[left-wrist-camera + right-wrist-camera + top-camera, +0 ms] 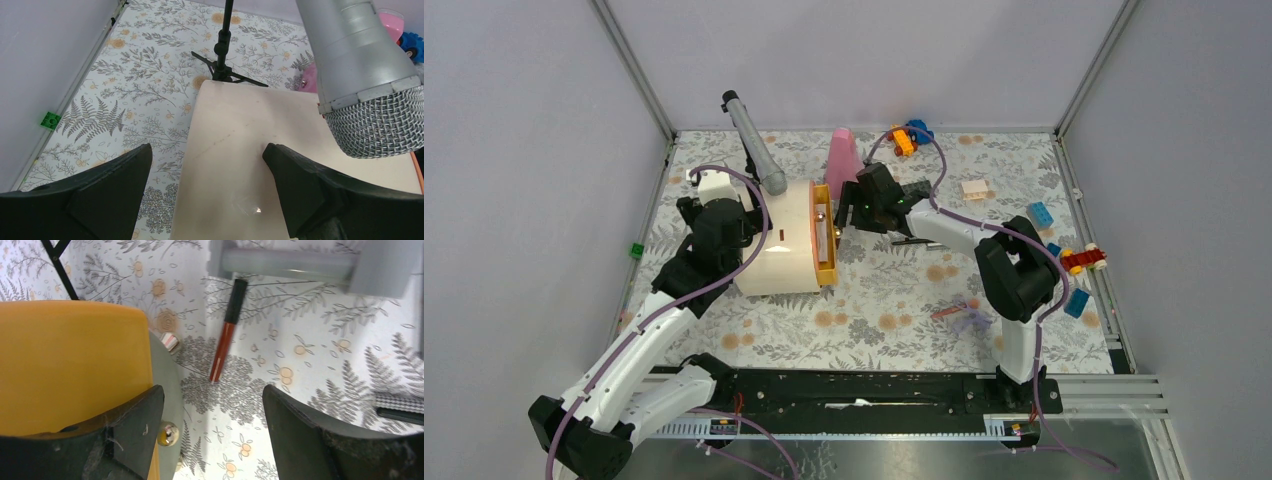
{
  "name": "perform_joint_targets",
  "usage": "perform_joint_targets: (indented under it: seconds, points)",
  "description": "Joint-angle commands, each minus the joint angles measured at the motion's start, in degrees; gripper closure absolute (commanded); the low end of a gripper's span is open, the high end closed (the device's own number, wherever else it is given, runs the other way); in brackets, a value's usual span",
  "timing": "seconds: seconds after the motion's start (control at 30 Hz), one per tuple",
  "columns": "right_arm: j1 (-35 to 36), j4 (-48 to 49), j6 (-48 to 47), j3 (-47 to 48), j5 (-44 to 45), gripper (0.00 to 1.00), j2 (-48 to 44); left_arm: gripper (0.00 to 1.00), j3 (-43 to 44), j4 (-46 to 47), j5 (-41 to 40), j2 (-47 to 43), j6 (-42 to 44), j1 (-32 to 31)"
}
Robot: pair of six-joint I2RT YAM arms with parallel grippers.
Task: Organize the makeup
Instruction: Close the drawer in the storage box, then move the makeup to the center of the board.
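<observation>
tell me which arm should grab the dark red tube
Right, probably: the right gripper, open, faces the dark red tube lying on the table just ahead. The left gripper hangs open over the cream case, the tube not in its view.

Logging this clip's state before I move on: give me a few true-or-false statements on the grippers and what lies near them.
1. The left gripper and the right gripper are both open. True.
2. The left gripper hangs over the pink cone bottle. False: it is above the cream case.
3. A dark red tube with a black cap lies on the table. True.
4. The green brick sits on the case. False: it lies on the table by the left wall.
</observation>
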Motion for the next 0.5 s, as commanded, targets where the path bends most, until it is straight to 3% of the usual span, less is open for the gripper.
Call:
perform_joint_targets:
  seconds: [0.0,0.2,0.47]
  points:
    - [3.0,-0.4,-1.6,5.7,-2.0,0.21,2.1,0.01,1.7,-1.7,-1.1,0.2,0.0,0.4]
    - [2.8,-4.7,0.6,5.5,10.5,0.22,3.1,0.01,1.7,-1.7,-1.2,0.1,0.0,0.5]
    - [2.0,-5.1,0.9,10.2,9.4,0.24,9.4,0.01,1.7,-1.7,-1.1,0.0,0.0,0.5]
